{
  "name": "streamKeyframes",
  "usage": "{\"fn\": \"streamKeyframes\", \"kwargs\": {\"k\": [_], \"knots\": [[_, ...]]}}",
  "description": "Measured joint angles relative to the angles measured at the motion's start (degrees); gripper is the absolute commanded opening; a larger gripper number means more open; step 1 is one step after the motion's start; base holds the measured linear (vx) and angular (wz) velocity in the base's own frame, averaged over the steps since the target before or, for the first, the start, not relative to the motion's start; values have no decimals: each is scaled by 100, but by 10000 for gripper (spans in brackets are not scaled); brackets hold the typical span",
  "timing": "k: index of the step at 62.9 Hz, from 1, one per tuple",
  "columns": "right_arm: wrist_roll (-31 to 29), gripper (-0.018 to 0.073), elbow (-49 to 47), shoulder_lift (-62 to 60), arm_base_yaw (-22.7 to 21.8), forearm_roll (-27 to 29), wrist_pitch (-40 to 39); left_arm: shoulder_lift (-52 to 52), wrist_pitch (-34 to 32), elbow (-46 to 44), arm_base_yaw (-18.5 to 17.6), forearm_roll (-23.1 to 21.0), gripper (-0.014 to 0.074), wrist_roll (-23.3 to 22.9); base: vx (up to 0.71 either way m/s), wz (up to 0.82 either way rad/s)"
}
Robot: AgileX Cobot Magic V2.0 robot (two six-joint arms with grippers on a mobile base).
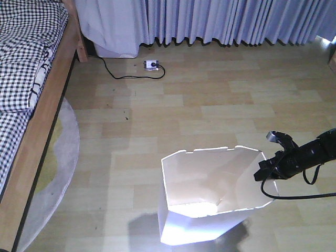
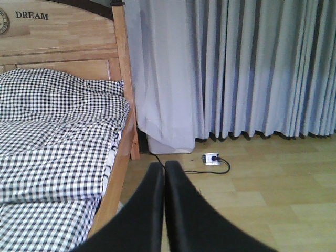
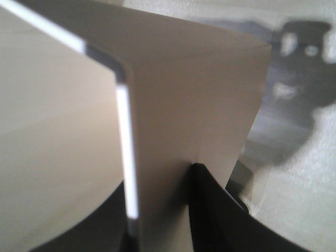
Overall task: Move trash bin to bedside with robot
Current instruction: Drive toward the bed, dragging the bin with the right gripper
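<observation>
Step in hand: carrying stage, the bin gripped but not yet at the bed. The bin (image 1: 202, 184) is held up off the wooden floor (image 1: 210, 105) in the lower middle of the front view, well apart from the bed (image 1: 43, 118), with open floor and the edge of a pale rug (image 1: 65, 152) between them. The right gripper (image 1: 261, 173) sits at the bin's right rim. In the right wrist view one black finger (image 3: 207, 205) presses the outer wall while a dark shape shows on the inner side, so I judge it clamped over the wall just below the rim. The right arm (image 1: 310, 152) reaches in low from the right edge, roughly level, wrist angled down to the rim, cable looping beneath. The left gripper (image 2: 165, 173) is closed on nothing, fingertips touching, held up and aimed at the bed corner and curtain (image 2: 252, 68). Next move likely calls for the base to travel left toward the bed frame, grip kept firm and the bin upright; a one-sided hold on a thin wall could let it tilt or slip.
</observation>
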Motion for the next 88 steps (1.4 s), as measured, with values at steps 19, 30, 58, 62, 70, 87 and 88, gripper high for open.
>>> {"fn": "streamKeyframes", "kwargs": {"k": [19, 30, 58, 62, 70, 87, 88], "knots": [[0, -3, 0, 0, 0, 0, 0, 0, 0, 0, 0, 0, -6, 0, 32, 5], [0, -3, 0, 0, 0, 0, -7, 0, 0, 0, 0, 0, -6, 0, 32, 7], [0, -3, 0, 0, 0, 7, -7, 0, 0, 0, 0, 0, -6, 0, 32, 5], [0, -3, 0, 0, 0, 2, -7, 0, 0, 0, 0, 0, -6, 0, 32, 2], [0, -3, 0, 0, 0, 2, -7, 0, 0, 0, 0, 0, -6, 0, 32, 1], [0, -3, 0, 0, 0, 2, -7, 0, 0, 0, 0, 0, -6, 0, 33, -2], [0, -3, 0, 0, 0, 2, -7, 0, 0, 0, 0, 0, -6, 0, 33, -4]]}}
